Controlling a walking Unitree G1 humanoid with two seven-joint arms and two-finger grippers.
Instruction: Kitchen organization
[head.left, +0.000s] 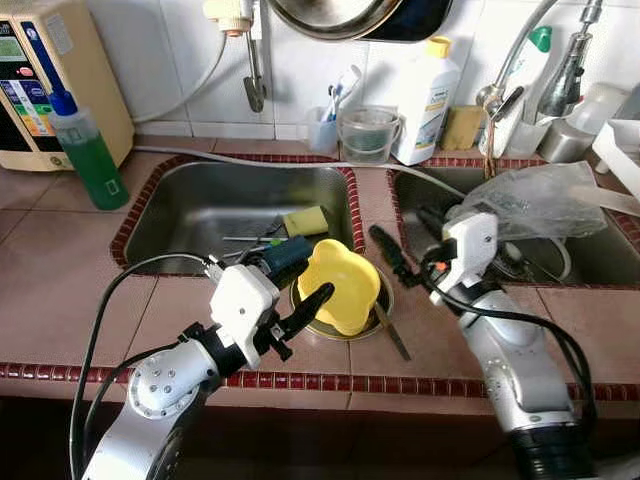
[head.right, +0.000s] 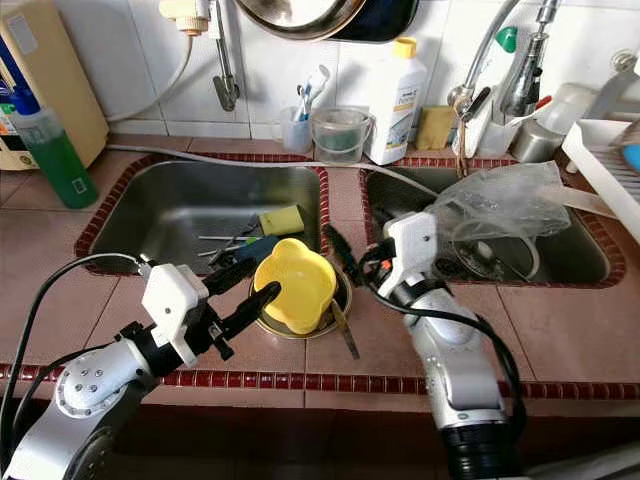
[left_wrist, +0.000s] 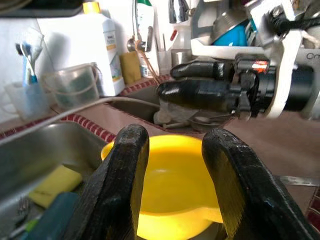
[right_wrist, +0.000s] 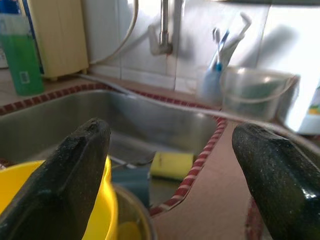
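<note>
A yellow plastic bowl (head.left: 345, 283) rests tilted inside a metal bowl (head.left: 383, 296) on the tiled counter in front of the left sink's right corner. My left gripper (head.left: 290, 280) is at the yellow bowl's left side, open. One fingertip (head.left: 318, 294) lies against the rim and the other points toward the bowl. In the left wrist view the yellow bowl (left_wrist: 170, 195) sits just beyond the two fingers (left_wrist: 125, 175). My right gripper (head.left: 405, 240) hovers open to the right of the bowl, over the edge of the right sink, holding nothing. In the right wrist view the yellow bowl's rim (right_wrist: 102, 210) is by one finger (right_wrist: 65, 175).
The left sink (head.left: 190, 200) holds a yellow sponge (head.left: 305, 220), a dark teal item and cutlery. A crumpled plastic bag (head.left: 540, 200) covers dishes in the right sink. A green soap bottle (head.left: 88, 150), clear cup (head.left: 368, 135) and white bottle (head.left: 425, 100) stand behind. A utensil (head.left: 392, 332) sticks out of the metal bowl.
</note>
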